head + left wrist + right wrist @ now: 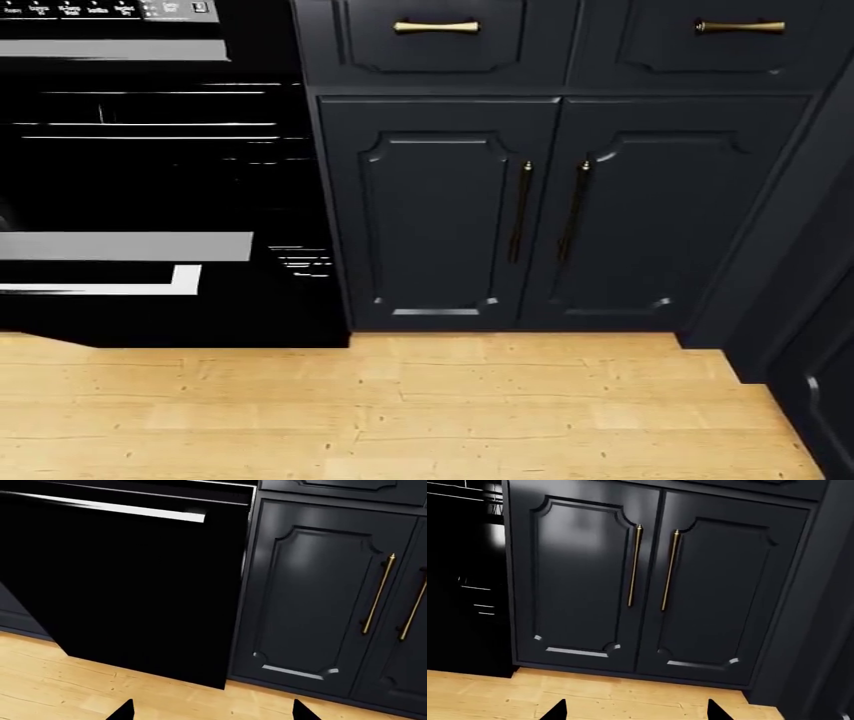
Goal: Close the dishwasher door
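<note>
Black and glossy, the dishwasher door point(147, 595) fills much of the left wrist view, its long silver bar handle point(107, 507) running near its upper edge. In the head view the door point(147, 300) sits at the left, tilted out from the opening, with dark wire racks point(160, 125) showing behind it and a strip of white cycle labels point(107, 9) above. It is not shut.

Neither arm appears in the head view. Only two dark fingertips of the left gripper point(213, 712) show (at the frame's edge), set wide apart with nothing between them, hanging above the light wood floor point(100, 690) and facing the door, clear of it. The right gripper point(637, 711) shows the same: two tips spread wide, holding nothing, facing the pair of navy raised-panel cabinet doors point(580, 580) with brass handles point(634, 565), beside the dishwasher.
</note>
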`<state>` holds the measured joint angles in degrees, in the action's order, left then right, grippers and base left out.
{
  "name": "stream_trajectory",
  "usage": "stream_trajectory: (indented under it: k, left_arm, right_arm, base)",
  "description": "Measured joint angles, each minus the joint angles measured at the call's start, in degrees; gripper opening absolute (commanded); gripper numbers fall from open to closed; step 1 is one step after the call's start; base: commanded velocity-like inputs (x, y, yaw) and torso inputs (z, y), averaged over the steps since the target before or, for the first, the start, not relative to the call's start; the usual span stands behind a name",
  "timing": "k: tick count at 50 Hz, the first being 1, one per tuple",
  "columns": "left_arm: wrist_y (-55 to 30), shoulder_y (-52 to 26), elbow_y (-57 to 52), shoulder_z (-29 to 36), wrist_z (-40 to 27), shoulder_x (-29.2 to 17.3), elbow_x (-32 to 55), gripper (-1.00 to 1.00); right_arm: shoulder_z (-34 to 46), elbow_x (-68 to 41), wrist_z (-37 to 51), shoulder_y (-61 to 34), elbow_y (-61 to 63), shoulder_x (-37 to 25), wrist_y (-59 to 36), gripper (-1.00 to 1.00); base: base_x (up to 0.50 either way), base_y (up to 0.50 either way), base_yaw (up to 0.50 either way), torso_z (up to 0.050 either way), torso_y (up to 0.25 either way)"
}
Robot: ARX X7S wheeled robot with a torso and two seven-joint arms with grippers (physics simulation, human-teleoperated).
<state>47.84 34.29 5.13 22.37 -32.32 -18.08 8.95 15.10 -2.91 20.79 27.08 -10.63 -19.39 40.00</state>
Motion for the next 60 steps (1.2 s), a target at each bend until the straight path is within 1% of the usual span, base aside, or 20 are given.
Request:
stream_trajectory:
  k: [60]
  left_arm:
    - [0.6,-0.2,0.3,0.8,-1.0,-0.5,0.0,1.0]
  right_arm:
    - [0.9,-0.6,0.8,-0.2,0.1,-0.8,-0.1,1.0]
  base:
    - [0.0,0.19,0.0,0.0,0.0]
